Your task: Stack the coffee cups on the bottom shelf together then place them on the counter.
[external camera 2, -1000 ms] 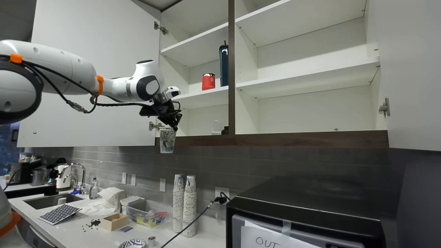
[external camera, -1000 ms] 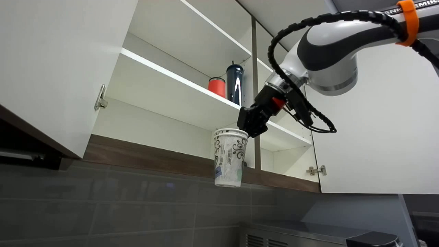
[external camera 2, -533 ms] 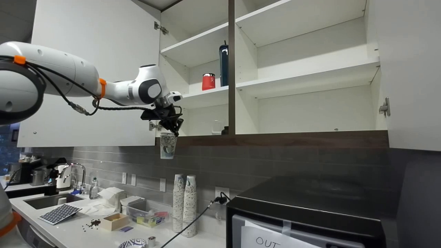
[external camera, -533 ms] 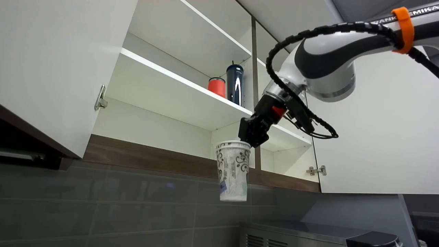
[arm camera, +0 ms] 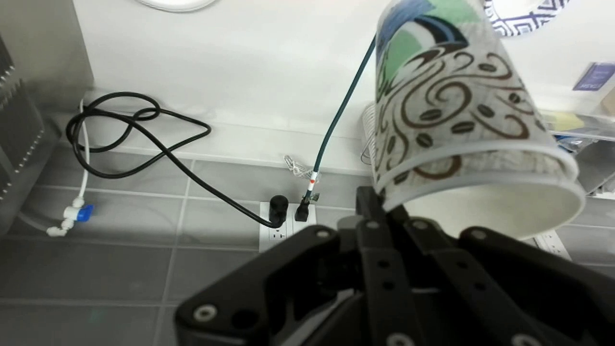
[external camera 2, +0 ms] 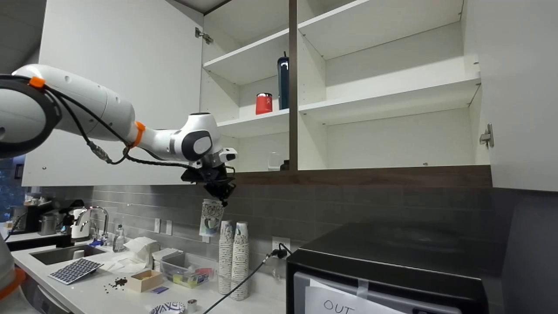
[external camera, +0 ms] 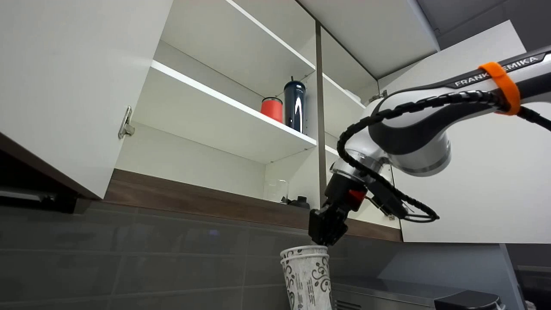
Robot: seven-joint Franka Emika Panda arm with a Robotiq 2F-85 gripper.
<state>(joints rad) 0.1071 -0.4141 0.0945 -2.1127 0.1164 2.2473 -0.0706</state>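
Hanging in mid-air, lower than the bottom shelf (external camera 2: 392,175) and out in front of it, are the two coffee cups (external camera 2: 211,219), nested one inside the other, mouths up and leaning a little. The gripper (arm camera: 383,205) has its jaws brought nearly together, pinching the cups at the rim; I can't make out whether both walls sit between them. On the bottom shelf a clear glass (external camera: 277,189) stands near something black (external camera: 301,201). The upper shelf (external camera 2: 257,125), directly above it, holds a red cup (external camera 2: 263,103) just beside a tall dark bottle (external camera 2: 283,83). Well below the bottom shelf runs the white counter (external camera 2: 266,301), with two tall stacks of patterned cups (external camera 2: 240,261) on it. Also below that shelf stands a black appliance (external camera 2: 392,244), a paper sheet (external camera 2: 320,301) reading OUT on its front.
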